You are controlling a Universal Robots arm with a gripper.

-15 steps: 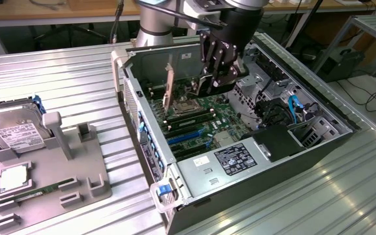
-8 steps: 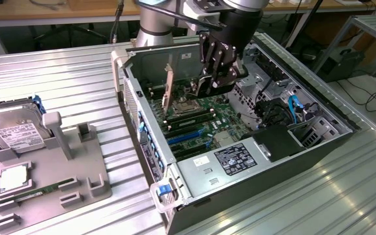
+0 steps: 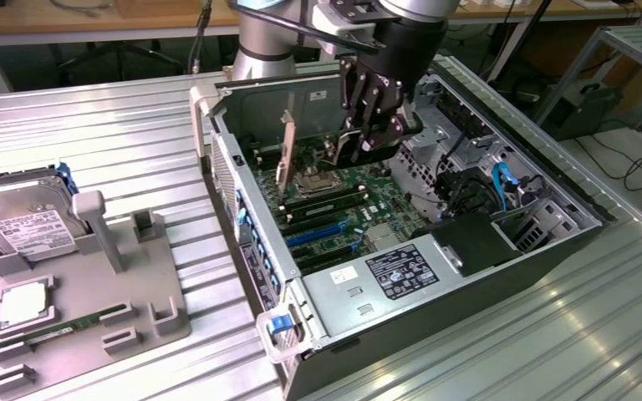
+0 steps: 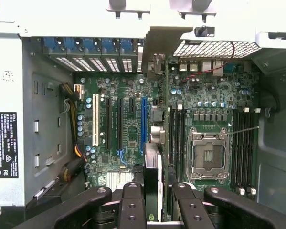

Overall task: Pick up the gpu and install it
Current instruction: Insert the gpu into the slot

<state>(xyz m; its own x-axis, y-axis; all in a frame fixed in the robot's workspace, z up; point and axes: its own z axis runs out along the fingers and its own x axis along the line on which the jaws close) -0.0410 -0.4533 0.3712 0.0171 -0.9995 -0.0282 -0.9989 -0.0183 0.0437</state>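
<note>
A: Entry. The end effector (image 3: 368,138) hangs inside the open computer case (image 3: 544,238), over the motherboard (image 3: 349,205). What does it carry?

B: The gpu (image 4: 153,183). In the wrist view the card shows edge-on between the dark fingers (image 4: 132,205), which are partly closed and clamped on its two flat faces. In the exterior view a thin orange-tan board (image 3: 285,154) also stands upright just beside the end effector, towards that view's left; I cannot tell whether that is the held card or a board already seated.

A: Why edge-down?

B: Judgement: a card goes into a slot along its lower edge, so gripping the faces leaves that edge free. The card's line runs parallel to the expansion slots, near the blue slot (image 4: 143,121) and beside the black ones (image 4: 119,121).

A: Seated yet?

B: No. It is held high, near the level of the case's top, well above the board.

A: Why is the case on its side?

B: Judgement: with the side panel off and the motherboard facing up, the arm can come straight down onto the slots.

A: Elsewhere?

B: On the bench (image 3: 109,125), well apart from the case, a grey parts holder (image 3: 87,292) holds the hard drive (image 3: 26,221) with its white label and a long green memory stick (image 3: 59,327). The empty CPU socket (image 4: 208,157) lies beside the memory slots.
</note>
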